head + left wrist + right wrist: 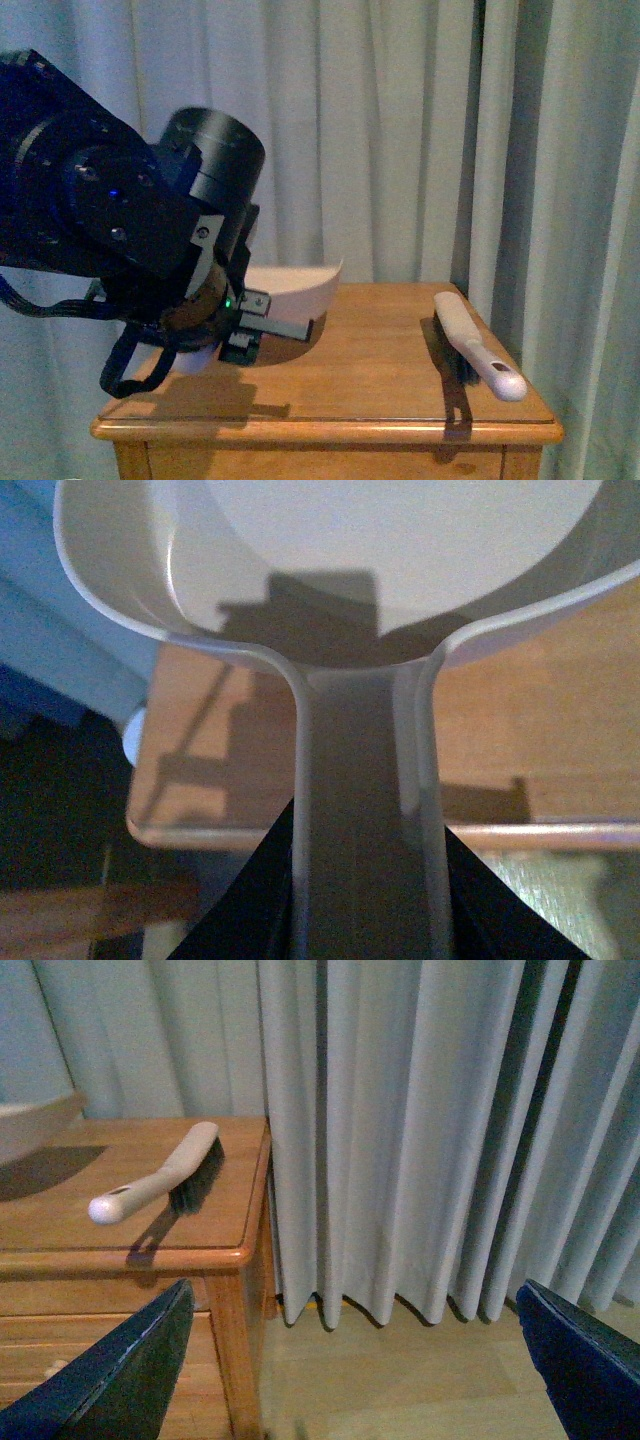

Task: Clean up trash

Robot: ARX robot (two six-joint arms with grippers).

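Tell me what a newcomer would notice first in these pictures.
The bulky black left arm fills the front view's left, its left gripper clamped on the handle of a beige dustpan above the wooden table. A white-handled brush lies by the table's right edge; the right gripper hangs open off the table, near the curtain.

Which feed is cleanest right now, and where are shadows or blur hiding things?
Front view: the dark left arm blocks the left of the table, and the dustpan shadows the wood. Left wrist view: the dustpan fills the frame, soft, with a shadow across its bowl. Right wrist view: sharpest, brush and its shadow clear.
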